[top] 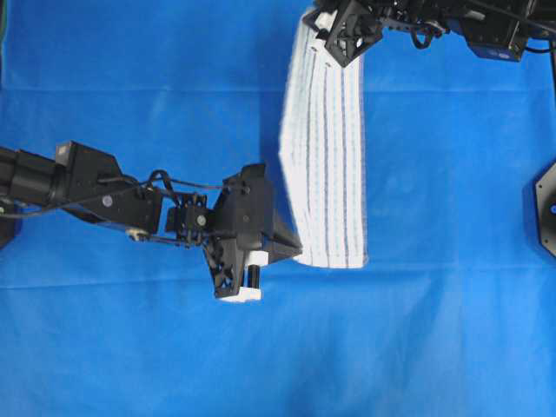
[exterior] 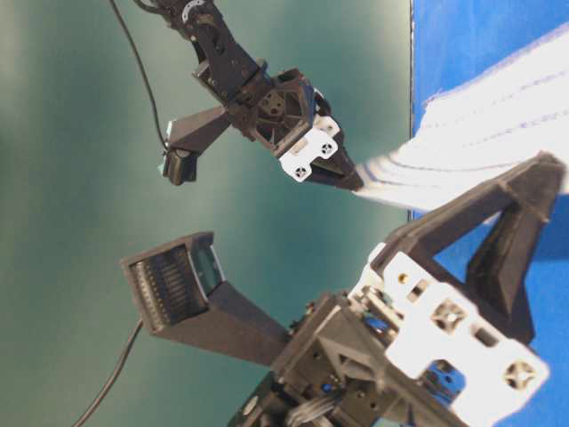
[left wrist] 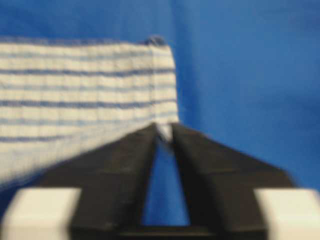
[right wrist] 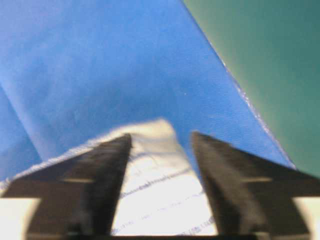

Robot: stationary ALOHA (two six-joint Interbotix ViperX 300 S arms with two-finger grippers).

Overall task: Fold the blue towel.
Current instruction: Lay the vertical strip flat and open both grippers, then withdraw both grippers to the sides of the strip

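Note:
The blue towel (top: 326,156), white with fine blue stripes, stretches as a long strip from the top of the overhead view down to the middle. My left gripper (top: 291,249) is shut on its near left corner, and the left wrist view shows the tips (left wrist: 164,131) pinching that corner of the towel (left wrist: 85,85). My right gripper (top: 314,22) is at the towel's far end, by the table's far edge. In the right wrist view its jaws (right wrist: 161,134) stand apart with the towel's end (right wrist: 160,190) between them. That end looks raised off the table (exterior: 480,142).
A plain blue sheet (top: 452,330) covers the table. Its far edge borders green floor (right wrist: 270,60) just beyond the right gripper. A black mount (top: 546,208) sits at the right edge. The left arm (top: 87,187) reaches in from the left.

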